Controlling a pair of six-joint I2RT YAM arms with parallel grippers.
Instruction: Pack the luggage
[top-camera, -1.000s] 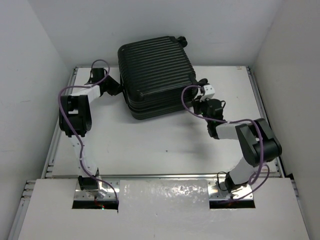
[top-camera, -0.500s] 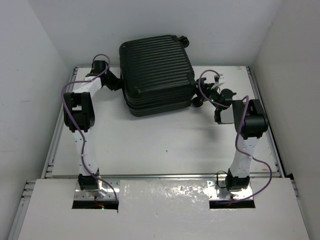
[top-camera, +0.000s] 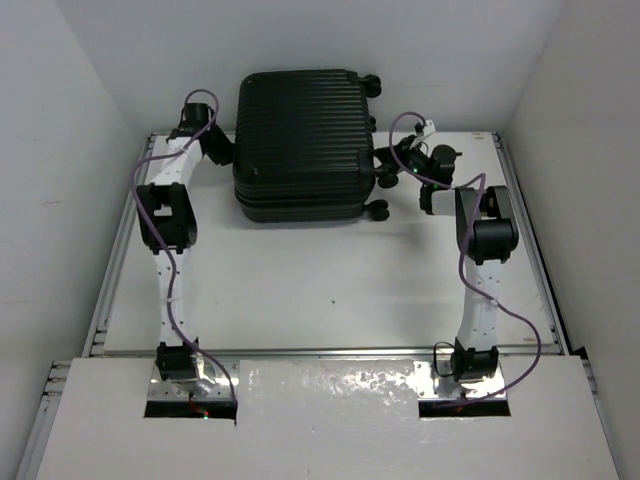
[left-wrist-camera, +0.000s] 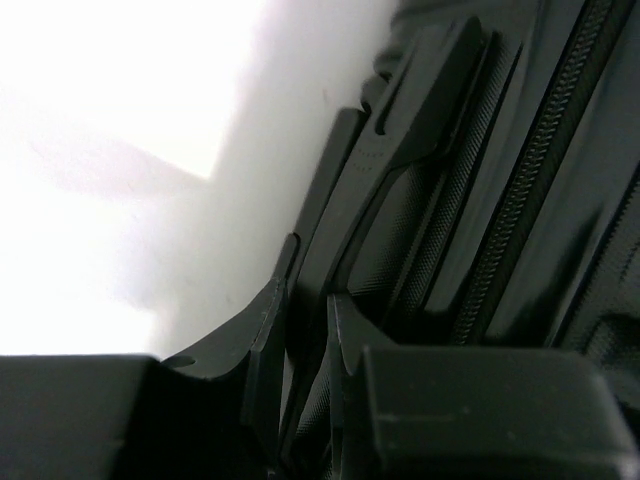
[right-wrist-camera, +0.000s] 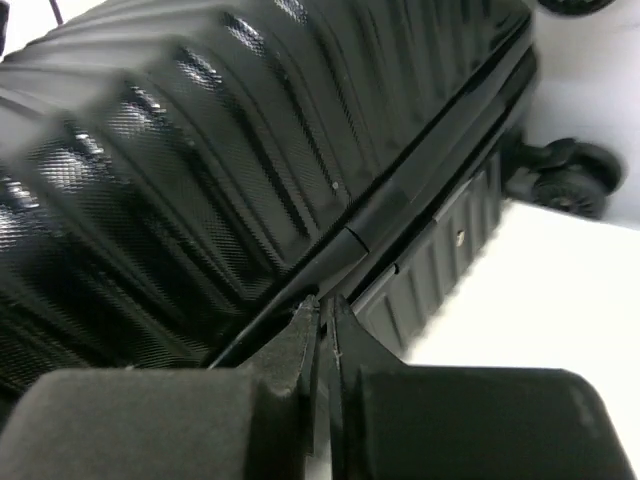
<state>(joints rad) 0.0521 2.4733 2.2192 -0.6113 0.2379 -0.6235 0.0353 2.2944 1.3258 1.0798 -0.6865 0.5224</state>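
Luggage (top-camera: 300, 140) turned square since earlier | white table (top-camera: 320, 290) | white walls (top-camera: 60, 150)

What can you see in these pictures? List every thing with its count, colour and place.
luggage: one, black, closed, flat at the table's far side
wheels: at least two, black, luggage's right side
zip: one, black, along the luggage's seam
table: one, white, under everything
walls: three, white, around the table
cables: two, purple, one along each arm
arms: two, white and black, bases at the near edge
left end effector: one, black, shut, at the luggage's left side
right end effector: one, black, shut, at the seam on the right side
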